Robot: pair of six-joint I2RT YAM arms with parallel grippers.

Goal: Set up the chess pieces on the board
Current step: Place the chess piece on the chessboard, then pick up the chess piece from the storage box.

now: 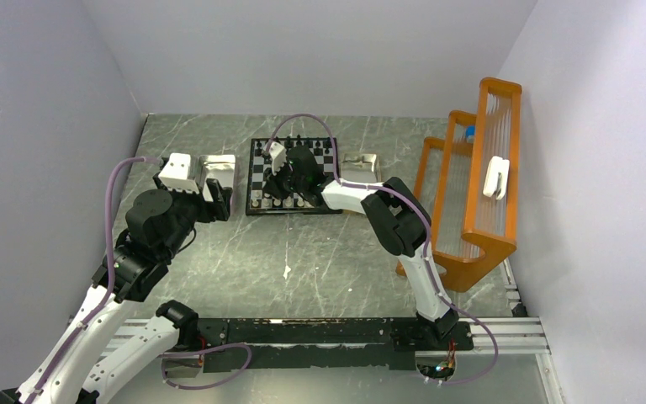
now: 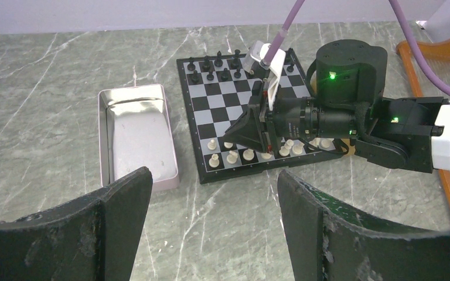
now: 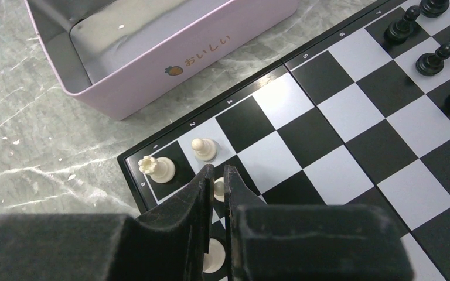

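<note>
The chessboard lies at the far middle of the table. Black pieces stand along its far rows and white pieces along its near rows. My right gripper is low over the board's near left corner, its jaws nearly closed on a white pawn. A white rook and another white pawn stand just beside it. Black pieces show at the far side of the board. My left gripper is open and empty high above the table to the left of the board.
An empty metal tin with a pinkish outside sits just left of the board. A second small tin sits at the board's right. An orange rack stands along the right wall. The right arm reaches across the board.
</note>
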